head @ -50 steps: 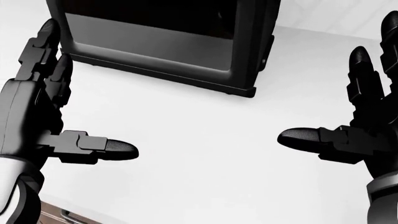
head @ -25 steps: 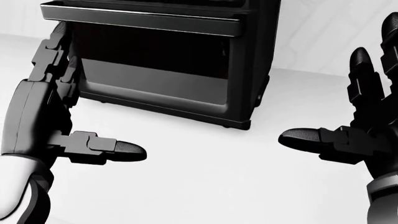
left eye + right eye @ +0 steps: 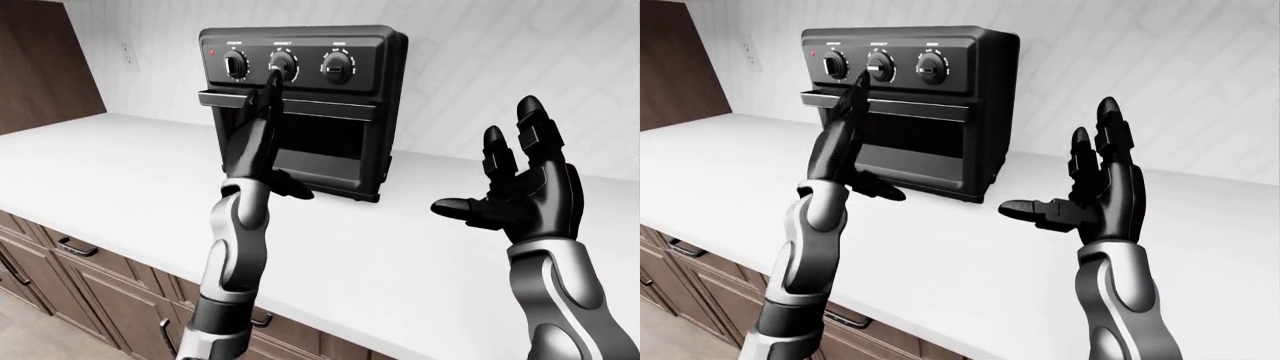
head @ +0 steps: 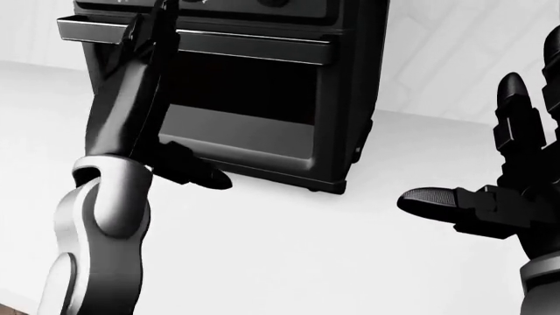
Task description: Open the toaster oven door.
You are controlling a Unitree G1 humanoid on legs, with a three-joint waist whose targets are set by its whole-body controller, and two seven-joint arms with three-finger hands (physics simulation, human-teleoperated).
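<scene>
The toaster oven [image 3: 300, 112] is stood upright on the white table [image 3: 120, 172], its door [image 3: 305, 154] shut and faced toward the cameras, the handle bar [image 3: 290, 103] run left to right. The left hand [image 3: 255, 139] is raised flat before the door, fingers [image 3: 270, 86] extended up past the handle, nothing gripped. The right hand [image 3: 1095, 199] is held well apart, spread open and empty
</scene>
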